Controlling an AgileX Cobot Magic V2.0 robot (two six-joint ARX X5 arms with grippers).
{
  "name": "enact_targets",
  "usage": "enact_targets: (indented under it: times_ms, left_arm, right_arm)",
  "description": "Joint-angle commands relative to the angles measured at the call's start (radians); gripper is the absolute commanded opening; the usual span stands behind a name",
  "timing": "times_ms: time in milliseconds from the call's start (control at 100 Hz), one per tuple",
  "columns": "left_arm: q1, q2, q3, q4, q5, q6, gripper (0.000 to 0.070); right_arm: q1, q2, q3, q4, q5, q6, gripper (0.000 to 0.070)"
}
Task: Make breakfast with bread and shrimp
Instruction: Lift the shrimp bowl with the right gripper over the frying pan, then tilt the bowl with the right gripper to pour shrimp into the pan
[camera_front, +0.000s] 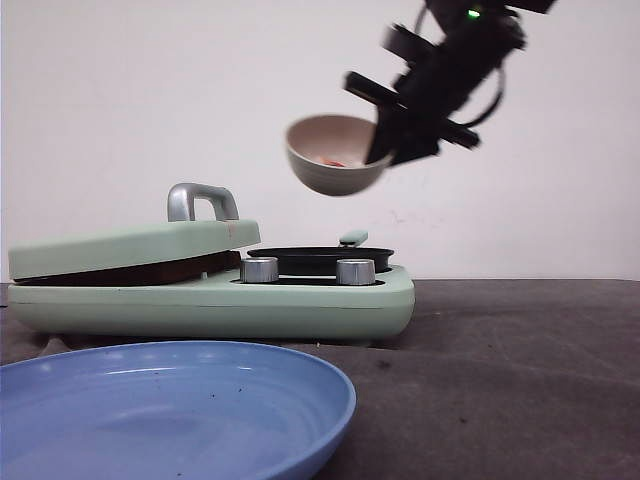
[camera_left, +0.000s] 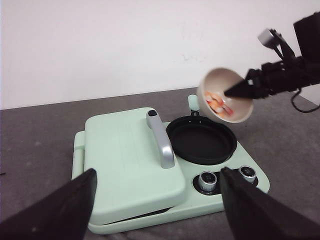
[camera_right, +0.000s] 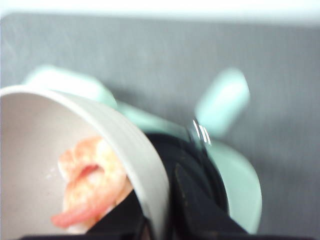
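The right arm's black, matte gripper (camera_front: 385, 140) is built of blocky angular segments, with flat bar-like plates jutting from its sides. A small green indicator light (camera_front: 472, 13) glows near the top of the wrist housing, and a thin black cable (camera_front: 497, 92) loops out beside it. From the left wrist camera, a small grey box-shaped part (camera_left: 270, 37) sits atop that arm. The left arm's gripper (camera_left: 157, 205) shows two broad, dark, wedge-shaped fingers (camera_left: 57, 212) with smooth faces.
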Motion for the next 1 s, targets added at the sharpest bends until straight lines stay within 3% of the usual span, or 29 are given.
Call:
enact_targets:
  times_ms: [0, 210, 390, 530, 740, 990]
  left_arm:
    - [0.0, 0.004, 0.008, 0.005, -0.005, 0.003, 0.0416]
    - [0.0, 0.004, 0.008, 0.005, -0.005, 0.003, 0.0416]
    - [0.0, 0.004, 0.008, 0.005, -0.005, 0.015, 0.0416]
    - [0.0, 0.004, 0.008, 0.005, -0.005, 0.03, 0.0416]
    - [0.0, 0.004, 0.008, 0.001, -0.005, 0.047, 0.0416]
    - [0.0, 0.004, 0.008, -0.025, -0.004, 0.064, 0.0416]
  right_arm:
    - [0.029, 0.016, 0.014, 0.053, 0.079, -0.096, 0.0]
    - [0.122, 0.016, 0.014, 0.173, 0.362, -0.423, 0.0]
    - [0.188, 0.016, 0.014, 0.278, 0.473, -0.769, 0.0]
    - [0.241, 0.016, 0.014, 0.371, 0.594, -0.982, 0.0]
    - [0.278, 0.016, 0.014, 0.497, 0.643, -1.143, 0.0]
    - [0.267, 0.016, 0.014, 0.542, 0.651, -1.214, 0.0]
